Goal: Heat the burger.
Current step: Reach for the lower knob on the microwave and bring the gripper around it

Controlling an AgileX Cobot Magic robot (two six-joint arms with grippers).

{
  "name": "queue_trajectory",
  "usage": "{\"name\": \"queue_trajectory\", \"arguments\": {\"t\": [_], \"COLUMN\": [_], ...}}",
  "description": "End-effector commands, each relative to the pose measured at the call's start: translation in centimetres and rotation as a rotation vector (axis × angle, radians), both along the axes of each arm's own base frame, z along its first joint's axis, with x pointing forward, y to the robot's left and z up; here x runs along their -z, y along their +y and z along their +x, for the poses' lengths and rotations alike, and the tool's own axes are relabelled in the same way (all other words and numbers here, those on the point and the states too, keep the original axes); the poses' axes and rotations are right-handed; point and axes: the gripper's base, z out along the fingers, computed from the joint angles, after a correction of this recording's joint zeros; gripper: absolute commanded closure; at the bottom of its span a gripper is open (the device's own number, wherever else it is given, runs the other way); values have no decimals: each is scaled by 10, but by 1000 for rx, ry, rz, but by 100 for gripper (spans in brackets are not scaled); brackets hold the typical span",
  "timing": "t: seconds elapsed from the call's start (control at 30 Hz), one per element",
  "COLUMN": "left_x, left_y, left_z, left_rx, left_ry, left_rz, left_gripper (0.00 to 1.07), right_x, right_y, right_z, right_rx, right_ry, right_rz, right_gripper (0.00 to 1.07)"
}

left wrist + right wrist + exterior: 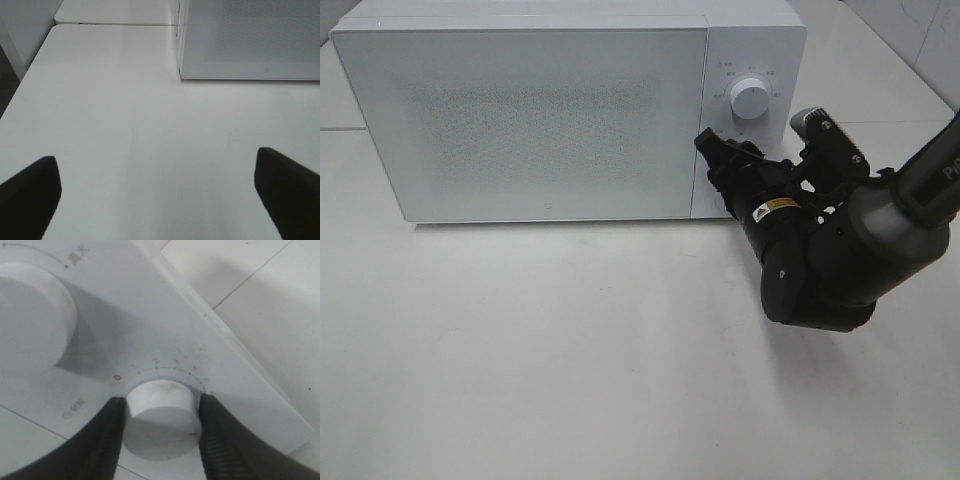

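Note:
The burger is out of view. A white microwave [520, 120] stands at the back of the table with its door shut. My right gripper [161, 412] is shut on the lower white dial [160, 427] of its control panel, one dark finger pressed against each side. The dial's red mark points away from the red 0 on the scale. Seen from the high camera, my right gripper [718, 158] reaches the panel below the upper dial [751, 97] and hides the lower one. My left gripper [160, 200] hangs open over bare table near the microwave's [250, 40] left front corner, holding nothing.
The white table [570, 350] stretches in front of the microwave. Its left edge [25, 85] shows in the left wrist view, with a second white surface [115, 12] behind it. The right arm's bulky dark body [840, 260] stands in front of the microwave's right end.

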Motion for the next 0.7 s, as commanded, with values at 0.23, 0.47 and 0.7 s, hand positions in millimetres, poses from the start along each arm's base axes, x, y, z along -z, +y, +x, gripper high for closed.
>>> {"name": "queue_trajectory", "arguments": {"t": [0.23, 0.47, 0.7], "left_x": [0, 0, 0], "left_y": [-1, -1, -1], "left_z": [-3, -3, -3], "left_rx": [9, 9, 9], "left_ry": [-28, -28, -28], "left_rz": [-11, -11, -11], "left_gripper": [6, 6, 6], "right_x": [-24, -24, -22], "right_y": [5, 2, -1], "right_z": [6, 6, 6], "right_rx": [-11, 39, 84], "right_ry": [-185, -173, -162], "right_rz": [230, 405, 597], "right_gripper": [106, 106, 106]}}
